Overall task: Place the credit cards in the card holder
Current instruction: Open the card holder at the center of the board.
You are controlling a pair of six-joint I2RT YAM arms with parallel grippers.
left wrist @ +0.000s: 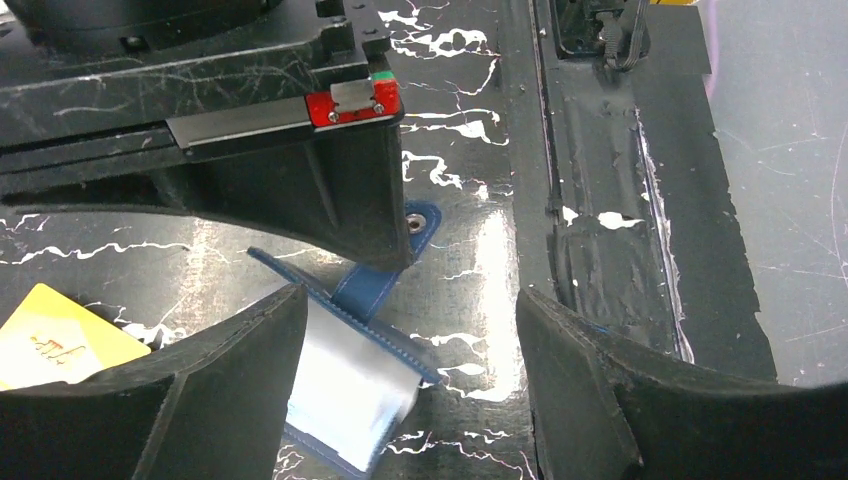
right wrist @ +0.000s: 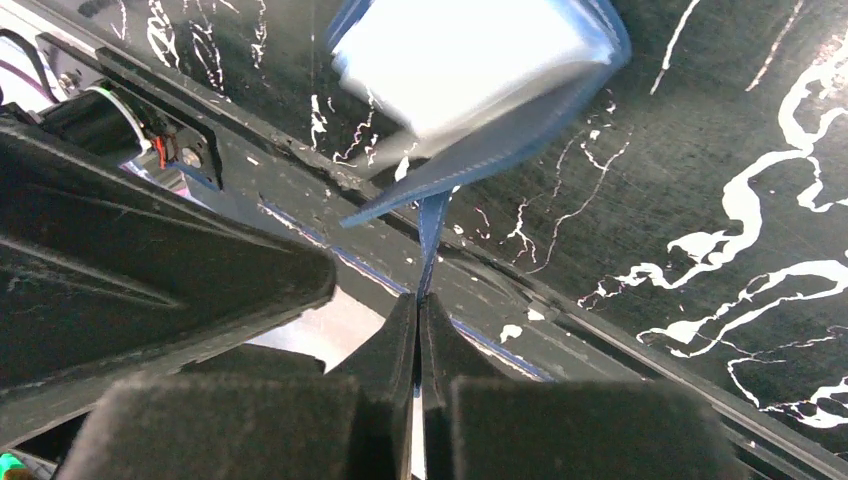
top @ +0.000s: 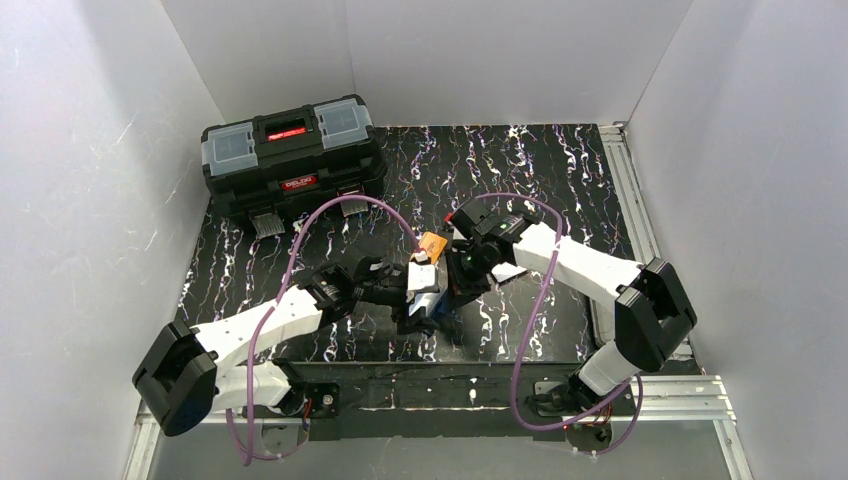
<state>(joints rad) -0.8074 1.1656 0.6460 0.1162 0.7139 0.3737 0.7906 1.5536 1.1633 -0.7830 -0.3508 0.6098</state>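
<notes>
The right jaws pinch the snap tab of the card holder at the near middle of the counter, so the left jaws (spread wide beside it) should clamp one flap squarely, pockets exposed.

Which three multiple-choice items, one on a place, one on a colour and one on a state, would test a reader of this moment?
1. Where on the table does the black toolbox stand?
A. near right corner
B. far left corner
C. between the two arms

2. What colour is the credit card in the left wrist view?
A. green
B. purple
C. yellow

3. How is the right tool?
A. shut on the tab of the card holder
B. wide open over bare table
C. shut on a credit card

Answers:
1. B. The top view shows it by the far left walls.
2. C. Its face is plainly yellow.
3. A. Its fingers meet on the thin blue strap.
</notes>
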